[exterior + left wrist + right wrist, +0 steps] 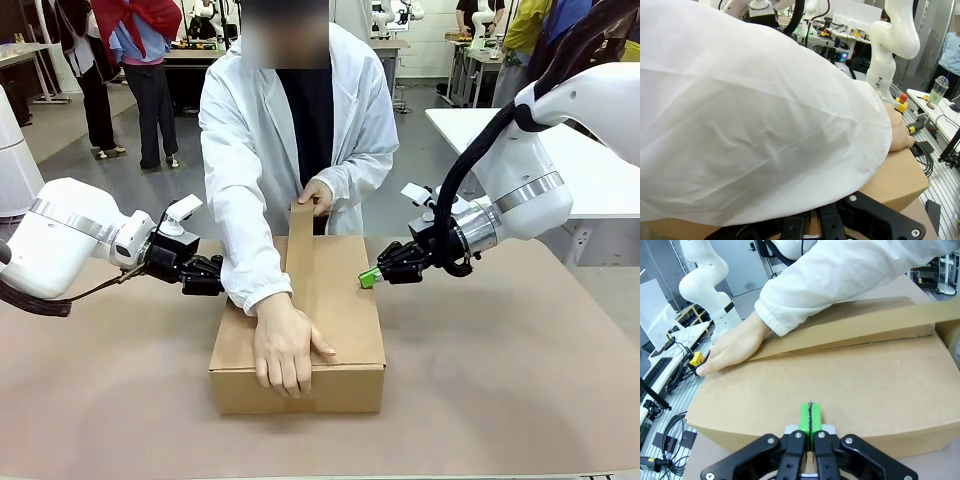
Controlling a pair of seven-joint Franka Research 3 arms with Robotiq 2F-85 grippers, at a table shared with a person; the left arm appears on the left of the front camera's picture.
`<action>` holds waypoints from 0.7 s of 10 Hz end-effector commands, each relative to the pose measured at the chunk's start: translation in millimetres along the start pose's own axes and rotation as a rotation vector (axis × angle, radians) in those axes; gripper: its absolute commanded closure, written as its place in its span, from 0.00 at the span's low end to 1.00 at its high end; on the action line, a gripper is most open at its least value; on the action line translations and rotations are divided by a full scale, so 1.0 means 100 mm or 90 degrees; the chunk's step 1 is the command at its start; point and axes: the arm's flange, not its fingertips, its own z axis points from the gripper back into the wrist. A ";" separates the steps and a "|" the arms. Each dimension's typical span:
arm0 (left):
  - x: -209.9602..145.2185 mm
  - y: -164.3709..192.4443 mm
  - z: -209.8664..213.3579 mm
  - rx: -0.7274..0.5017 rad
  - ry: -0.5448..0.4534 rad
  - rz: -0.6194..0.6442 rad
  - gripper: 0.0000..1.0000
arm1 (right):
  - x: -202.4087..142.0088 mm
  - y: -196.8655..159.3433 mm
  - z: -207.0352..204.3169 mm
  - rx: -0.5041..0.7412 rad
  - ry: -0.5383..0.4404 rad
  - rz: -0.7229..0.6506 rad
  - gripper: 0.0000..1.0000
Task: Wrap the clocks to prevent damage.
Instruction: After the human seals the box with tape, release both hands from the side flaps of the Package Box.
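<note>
A closed cardboard box (345, 300) lies mid-table; the clocks are out of view. A person in a white coat lays a brown tape strip (300, 255) along its top. One hand (285, 345) presses the near end and the other hand (318, 195) holds the far end. My left gripper (215, 277) is shut beside the box's left side, close to the person's sleeve (765, 125), which covers most of the left wrist view. My right gripper (368, 278) is shut with green pads (810, 417) together, just off the box's right side (850, 385), holding nothing.
The brown tabletop (500, 400) has free room in front of and to the right of the box. A white table (600, 170) stands behind on the right. Cables and gear (665, 390) lie on a slatted metal surface beyond the table's edge.
</note>
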 end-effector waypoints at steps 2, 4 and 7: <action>-0.02 -0.01 -0.01 0.003 0.000 -0.001 0.99 | 0.00 -0.02 -0.05 -0.011 -0.001 -0.003 0.99; -0.02 -0.01 -0.01 0.003 0.000 -0.001 0.99 | 0.00 -0.02 -0.05 -0.011 -0.001 -0.003 0.99; -0.02 -0.01 -0.01 0.003 0.000 -0.001 0.99 | 0.00 -0.02 -0.05 -0.011 -0.001 -0.003 0.99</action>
